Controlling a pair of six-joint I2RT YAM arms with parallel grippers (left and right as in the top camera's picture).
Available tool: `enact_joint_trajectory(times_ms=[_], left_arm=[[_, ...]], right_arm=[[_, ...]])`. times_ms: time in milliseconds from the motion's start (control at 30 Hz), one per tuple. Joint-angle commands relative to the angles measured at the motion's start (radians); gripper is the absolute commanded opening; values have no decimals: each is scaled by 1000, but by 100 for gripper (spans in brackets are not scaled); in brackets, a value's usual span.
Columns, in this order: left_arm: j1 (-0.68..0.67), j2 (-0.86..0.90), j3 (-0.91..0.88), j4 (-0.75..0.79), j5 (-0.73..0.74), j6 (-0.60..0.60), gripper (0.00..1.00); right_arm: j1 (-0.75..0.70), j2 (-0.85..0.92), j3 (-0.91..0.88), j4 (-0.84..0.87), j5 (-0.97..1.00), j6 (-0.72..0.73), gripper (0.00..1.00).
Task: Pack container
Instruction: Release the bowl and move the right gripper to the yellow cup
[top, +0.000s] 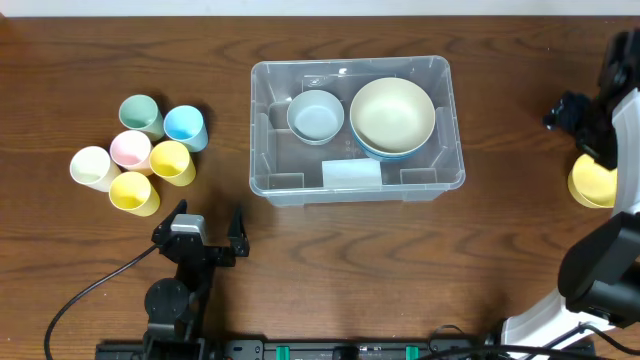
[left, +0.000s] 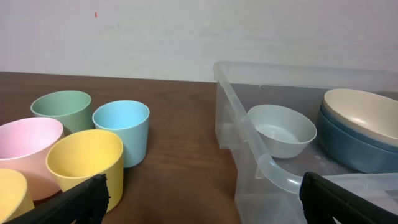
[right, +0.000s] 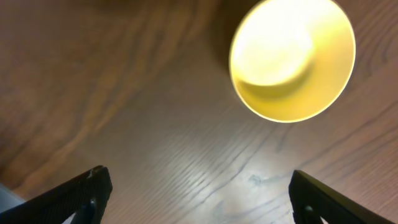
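Observation:
The clear plastic container (top: 445, 125) sits mid-table and holds a small pale-blue bowl (top: 315, 115) and a cream bowl (top: 392, 113) stacked in a blue bowl. It also shows in the left wrist view (left: 249, 140). Several cups stand at the left: green (top: 141, 114), blue (top: 186, 126), pink (top: 131, 148), yellow (top: 172, 162), cream (top: 92, 168), yellow (top: 133, 193). My left gripper (top: 205, 228) is open and empty near the front edge, between the cups and the container. My right gripper (right: 199, 199) is open above the table beside a yellow bowl (right: 291, 59), at the far right (top: 592, 183).
The table is dark wood. A black cable (top: 85, 295) runs along the front left. The right arm's base (top: 600, 270) stands at the front right corner.

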Motion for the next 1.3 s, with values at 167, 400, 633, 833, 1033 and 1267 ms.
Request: enact_joint_trajectory(times_ms=[167,400,633,833,1033,1267], left_arm=[[3,-2,-16,-35,16,6,98],[3,-2,-16,-35,16,6,98],[3,-2,-16,-35,16,6,98],[3,-2,-16,-35,16,6,98],[3,-2,-16,-35,15,6,98],[3,-2,-16,-35,15,6,98]], right_arm=[[-105,7,-128,156,-134,-136,91],[-147,8,-258,307,-151,-203,91],[-154,8,-360,432,-151,-216,82],[-156,8,-406,486,-129,-216,71],[-161,23,-435,520,-121,-217,67],[-161,61,-435,533,-121,-236,47]])
